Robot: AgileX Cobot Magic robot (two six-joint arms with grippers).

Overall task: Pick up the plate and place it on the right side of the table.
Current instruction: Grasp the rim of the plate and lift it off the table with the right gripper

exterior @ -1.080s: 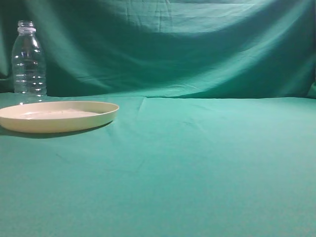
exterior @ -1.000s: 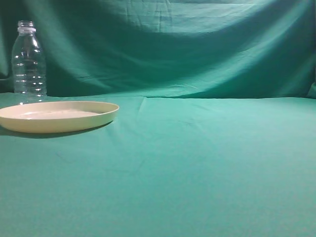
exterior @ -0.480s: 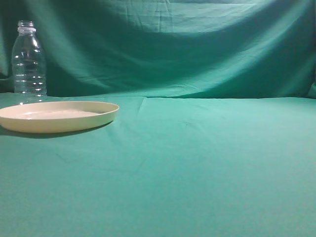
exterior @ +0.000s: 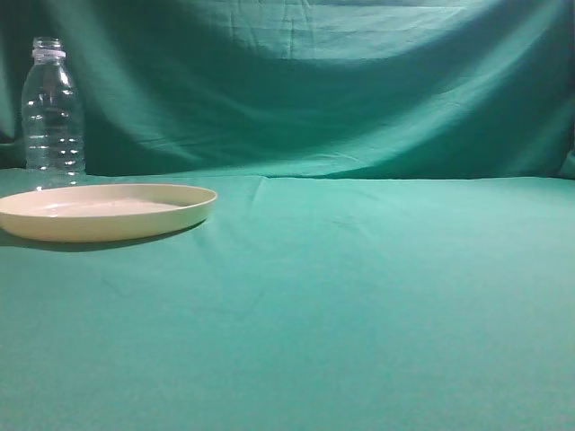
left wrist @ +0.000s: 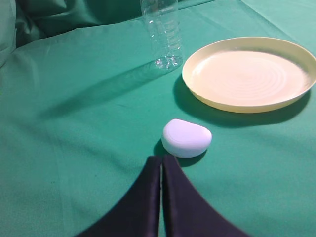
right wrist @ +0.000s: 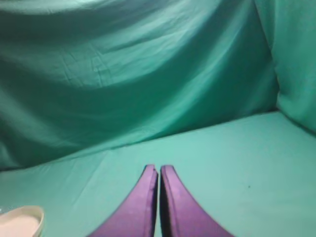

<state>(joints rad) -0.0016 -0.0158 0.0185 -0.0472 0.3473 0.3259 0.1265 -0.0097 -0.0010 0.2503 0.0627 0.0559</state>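
Resting: plate (exterior: 106, 211) flat on the counter (exterior: 359, 296), far left, before a clear bottle (exterior: 52, 112).
My left fingers (left wrist: 161, 163): clenched, empty, near a white pebble-shaped object (left wrist: 186, 138).
My right fingers (right wrist: 158, 173): clenched, empty.

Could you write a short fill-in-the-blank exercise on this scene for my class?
1. The plate lies on the ____ side of the table in the exterior view.
2. Behind the plate stands a clear ____.
3. In the left wrist view, a small white object lies between the plate and the left gripper, whose jaws are ____.

Missing words: left; bottle; shut
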